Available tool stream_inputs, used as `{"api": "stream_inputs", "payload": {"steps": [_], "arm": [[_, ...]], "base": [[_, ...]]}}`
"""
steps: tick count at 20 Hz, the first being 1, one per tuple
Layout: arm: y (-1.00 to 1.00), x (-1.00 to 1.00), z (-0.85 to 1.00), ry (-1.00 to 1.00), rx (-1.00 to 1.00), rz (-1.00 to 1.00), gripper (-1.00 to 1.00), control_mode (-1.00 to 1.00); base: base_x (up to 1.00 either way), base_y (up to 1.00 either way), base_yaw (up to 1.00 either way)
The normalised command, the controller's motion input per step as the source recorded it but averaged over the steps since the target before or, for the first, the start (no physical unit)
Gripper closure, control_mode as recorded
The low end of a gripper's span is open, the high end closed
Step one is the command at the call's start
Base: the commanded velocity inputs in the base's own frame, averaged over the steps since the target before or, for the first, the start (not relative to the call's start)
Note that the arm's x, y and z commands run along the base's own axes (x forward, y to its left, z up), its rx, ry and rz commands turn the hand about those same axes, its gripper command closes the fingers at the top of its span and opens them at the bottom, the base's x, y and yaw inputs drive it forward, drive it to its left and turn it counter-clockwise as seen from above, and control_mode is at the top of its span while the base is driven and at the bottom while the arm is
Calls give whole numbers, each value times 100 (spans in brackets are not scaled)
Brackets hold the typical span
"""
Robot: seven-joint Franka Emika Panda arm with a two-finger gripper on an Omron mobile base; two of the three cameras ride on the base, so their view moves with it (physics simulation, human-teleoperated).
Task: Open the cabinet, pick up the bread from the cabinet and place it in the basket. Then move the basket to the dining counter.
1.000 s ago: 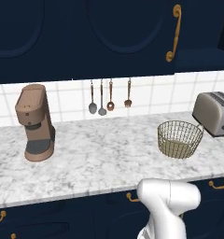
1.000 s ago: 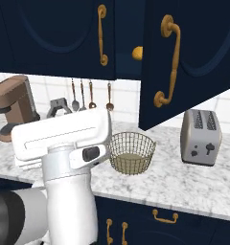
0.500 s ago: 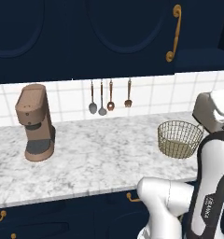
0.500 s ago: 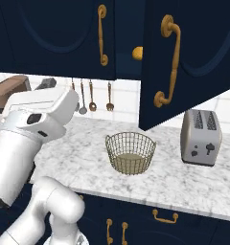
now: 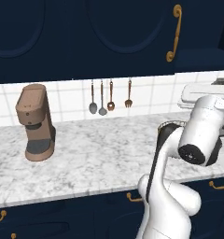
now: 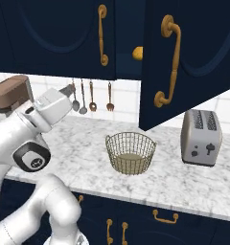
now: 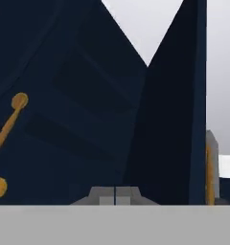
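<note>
Change since earlier frames: arm has swung up and across; its white links now stand in front of the worktop in both base views, and the hand camera faces dark navy panels.

Cabinet (image 6: 184,57): door swung out over the worktop, brass handle (image 6: 168,62) on its face. Judged already open.

Bread (image 6: 137,53): small orange-golden lump, showing in the gap between the two doors, inside the cabinet, above and a little behind the basket.

Basket (image 6: 130,152): wire mesh, on the marble worktop (image 6: 88,153), below the open door, with the toaster (image 6: 201,138) to its right. No bread in it.

Gripper (image 7: 115,194): claw closed, tips pressed together, holding nothing.

Step in hand, as you should run it: part the claw before you reach; bring it round the door's free edge, not across the handle; square up on the bread, close gently, then lower into the basket.

Writing, brands, labels: none legible.
</note>
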Motion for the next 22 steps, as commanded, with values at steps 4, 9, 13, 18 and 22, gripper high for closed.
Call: {"api": "stream_inputs", "payload": {"steps": [4,9,13,18,22], "arm": [[-3,7,2,-18,18,-36,100,-100],[-19,12,16,-6,15,-12,100,-100],[-65,19,17,-1,10,-15,100,-100],[-51,3,26,-4,9,-18,100,-100],[-65,2,13,-6,11,-18,100,-100]], "base": [[0,0,0],[0,0,0],[0,0,0],[0,0,0],[0,0,0]]}}
